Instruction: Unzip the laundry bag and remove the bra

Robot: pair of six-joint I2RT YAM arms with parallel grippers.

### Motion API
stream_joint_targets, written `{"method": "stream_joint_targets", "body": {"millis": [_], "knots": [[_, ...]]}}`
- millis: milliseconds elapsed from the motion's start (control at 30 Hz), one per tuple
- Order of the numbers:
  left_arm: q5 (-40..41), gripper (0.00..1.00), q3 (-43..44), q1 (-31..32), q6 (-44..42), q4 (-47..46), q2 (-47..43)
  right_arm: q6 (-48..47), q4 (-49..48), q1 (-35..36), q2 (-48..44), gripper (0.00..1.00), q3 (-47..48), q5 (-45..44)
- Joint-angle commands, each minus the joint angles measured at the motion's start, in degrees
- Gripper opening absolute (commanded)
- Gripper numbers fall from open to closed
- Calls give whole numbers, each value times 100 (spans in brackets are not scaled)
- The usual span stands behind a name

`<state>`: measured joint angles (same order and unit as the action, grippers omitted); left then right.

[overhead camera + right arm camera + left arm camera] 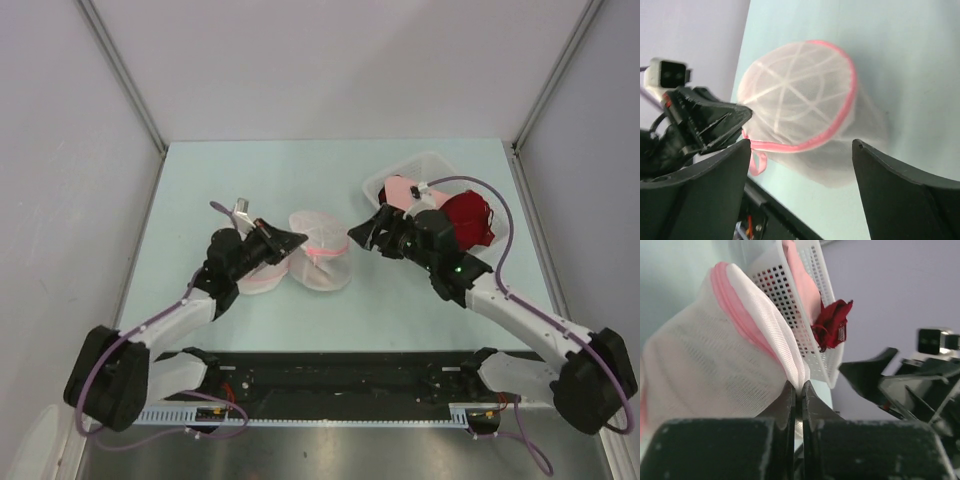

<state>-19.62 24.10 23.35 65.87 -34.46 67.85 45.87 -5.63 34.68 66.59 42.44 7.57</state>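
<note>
A round, drum-shaped laundry bag [322,262] of see-through white mesh with pink zipper trim is held up in the air above a pale green table [300,170], one flat round face turned towards the right arm. At the bag's left edge, the left gripper [800,387] has its two black fingers pressed tightly together on a pinched fold of the white mesh, just below the pink trim. On the other side of the bag, the right gripper [801,145] hangs close to that round face with its fingers spread wide, touching nothing. White seams cross the face like wheel spokes, a pink band rings its rim, and a small pink loop hangs from the band beside the left gripper's tips. The mesh is too hazy to show what is inside, and whether the zipper is parted cannot be told. Beyond the bag, to its right and farther from the arms, stands a white slotted basket [425,163] holding a pale pink garment [398,190], with a dark red garment [468,220] draped over its edge.
</note>
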Motion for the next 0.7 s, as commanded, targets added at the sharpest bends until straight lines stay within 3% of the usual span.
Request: {"method": "stream_joint_targets", "body": {"millis": [0, 33, 167, 233, 300, 400, 467, 667], "knots": [[1283, 0, 596, 196, -1269, 2442, -790, -684, 1397, 581, -917, 85, 476, -2212], [1363, 0, 631, 257, -1339, 2583, -922, -893, 1363, 749, -1024, 83, 485, -2425], [1654, 0, 833, 371, -1480, 3024, -923, -1360, 1047, 1480, -921, 56, 738, -2674], [1628, 0, 825, 441, -1489, 2980, -853, -1475, 967, 1629, -387, 36, 976, -2271], [1584, 0, 816, 459, -1436, 2954, -783, -1694, 862, 1726, 54, 26, 1441, -1649], [1584, 0, 807, 495, -1383, 3023, -791, -1862, 748, 1867, 784, 29, 1855, -1024], [1636, 0, 790, 512, -1392, 3050, -861, -1853, 669, 1894, 1126, 39, 1900, -819], [1680, 0, 877, 512, -1524, 3217, -1028, -1713, 624, 1902, 1594, 47, 1909, -160]]}}
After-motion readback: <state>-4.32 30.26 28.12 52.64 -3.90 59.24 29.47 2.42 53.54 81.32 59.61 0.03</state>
